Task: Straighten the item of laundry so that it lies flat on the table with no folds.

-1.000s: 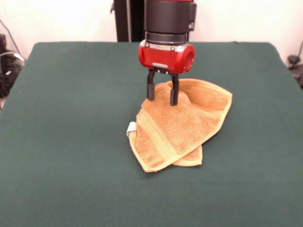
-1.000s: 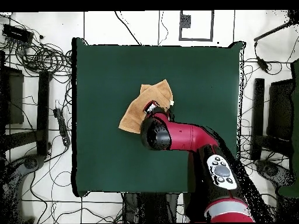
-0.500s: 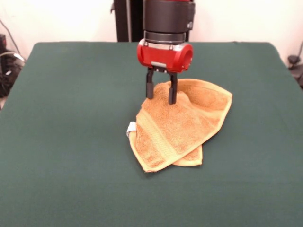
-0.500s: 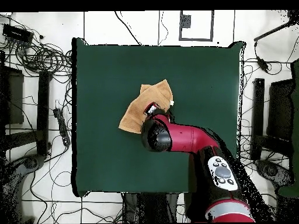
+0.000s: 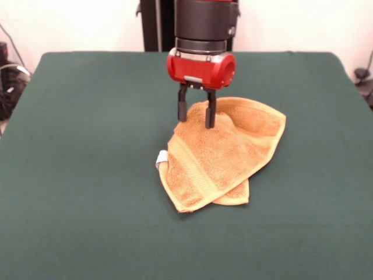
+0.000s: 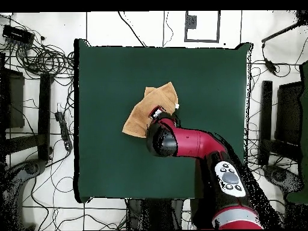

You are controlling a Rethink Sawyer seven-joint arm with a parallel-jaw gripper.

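The item of laundry (image 5: pixel 218 154) is an orange-tan towel lying folded over itself near the middle of the green table (image 5: pixel 76 146), with a raised bump at its far edge and a small white tag (image 5: pixel 161 158) at its left corner. My gripper (image 5: pixel 196 122) hangs open just above that far edge, its two black fingers (image 5: pixel 182 109) apart with nothing between them. In the overhead view the towel (image 6: pixel 147 108) shows beside the red arm (image 6: pixel 186 141), which hides the fingers, on the table (image 6: pixel 204 78).
Cables and dark stands (image 6: pixel 45 102) lie on the floor around the table's sides. A black post (image 5: pixel 150 26) stands behind the far edge. Bare green cloth surrounds the towel on all sides.
The gripper has drifted very slightly left, still over the towel's bump. The towel has not moved.
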